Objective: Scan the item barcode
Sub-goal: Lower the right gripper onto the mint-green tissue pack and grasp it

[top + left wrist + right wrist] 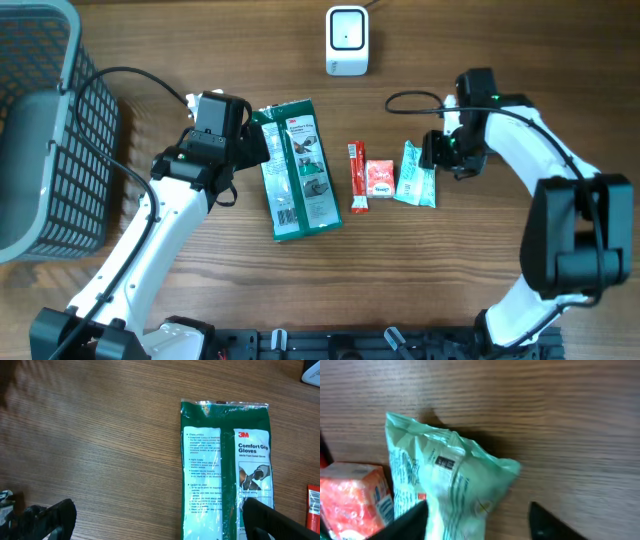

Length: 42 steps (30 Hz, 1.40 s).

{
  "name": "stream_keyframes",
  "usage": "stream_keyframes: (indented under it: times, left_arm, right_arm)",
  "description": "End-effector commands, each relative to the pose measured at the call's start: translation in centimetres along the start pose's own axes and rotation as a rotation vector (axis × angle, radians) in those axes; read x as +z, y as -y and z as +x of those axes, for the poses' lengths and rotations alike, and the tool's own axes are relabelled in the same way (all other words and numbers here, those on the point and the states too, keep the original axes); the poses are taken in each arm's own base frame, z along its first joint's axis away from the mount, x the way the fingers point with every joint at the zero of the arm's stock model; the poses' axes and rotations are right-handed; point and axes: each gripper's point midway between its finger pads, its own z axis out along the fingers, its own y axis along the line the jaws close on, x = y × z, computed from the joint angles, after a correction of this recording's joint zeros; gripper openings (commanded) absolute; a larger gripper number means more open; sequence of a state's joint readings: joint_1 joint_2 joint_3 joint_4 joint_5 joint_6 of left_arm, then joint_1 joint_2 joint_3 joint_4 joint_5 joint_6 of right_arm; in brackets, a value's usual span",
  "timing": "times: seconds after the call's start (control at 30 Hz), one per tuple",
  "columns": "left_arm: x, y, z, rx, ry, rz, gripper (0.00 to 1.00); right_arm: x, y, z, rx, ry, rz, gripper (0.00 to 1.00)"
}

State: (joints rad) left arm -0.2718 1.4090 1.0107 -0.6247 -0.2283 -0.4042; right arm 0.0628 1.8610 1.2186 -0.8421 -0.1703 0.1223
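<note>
A: Starting on the left: any grip in the left gripper (pixel 157 510)?

B: None. Spread to its widest, holding nothing. Seen from its wrist camera with 1 finger (pixel 52 519) over bare table (pixel 90 435) and the other above the near edge of the glove pack (pixel 225 475) (green 3M pack, lying flat, print facing up).

A: And the right gripper (pixel 477 507)?

B: Parted too, not clamped on anything. Low over the pale green packet (pixel 450 472), with 1 finger (pixel 407 520) in front of the packet's left side and the other off to the right, most of the packet in between. Hard to say whether touching on the left side.

A: Where exactly on the table?

B: Right of centre, last in a row of 4: glove pack, then red stick sachet (pixel 357 178), then small red packet (pixel 379 178), then the pale green one, just beside the red packet and possibly touching it. Crumpled, far end puffed up, with a small dark printed patch facing up, too blurred to call a barcode.

A: And the scanner (pixel 347 40)?

B: White, at the far edge near the middle, well apart from the row. All 4 items down on the wood.

A: Anything else worth noting?

B: Grey mesh basket (pixel 90 110) at the far left, beside the left arm.
</note>
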Motion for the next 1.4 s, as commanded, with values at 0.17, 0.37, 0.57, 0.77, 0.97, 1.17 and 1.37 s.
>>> stream_keyframes:
  times: [0.17,0.37,0.57,0.77,0.97,1.17,1.37]
  left_arm:
    - [-0.1,-0.3,-0.5,0.005,0.015,-0.013,1.0]
    - [-0.1,-0.3,-0.5,0.005,0.015,-0.013,1.0]
    - [-0.1,-0.3,-0.5,0.005,0.015,-0.013,1.0]
    - [-0.1,-0.3,-0.5,0.005,0.015,-0.013,1.0]
    - [-0.1,-0.3,-0.5,0.005,0.015,-0.013,1.0]
    - [-0.1,-0.3,-0.5,0.005,0.015,-0.013,1.0]
    - [-0.1,-0.3,-0.5,0.005,0.015,-0.013,1.0]
  right_arm:
    - [-0.5,-0.4,1.9,0.018,-0.036,-0.031,0.58]
    - [1.3,0.0,3.4,0.024,-0.059,-0.033,0.5]
    - [1.5,-0.6,2.2,0.01,0.004,-0.072,0.4]
    - [-1.1,-1.6,0.6,0.0,0.092,-0.13,0.41]
    - [-1.4,-1.6,0.3,-0.028,0.114,-0.131,0.44]
    - [-1.1,-1.6,0.2,-0.032,0.119,-0.131,0.44]
    - [-0.3,-1.4,0.4,-0.031,0.12,-0.131,0.43]
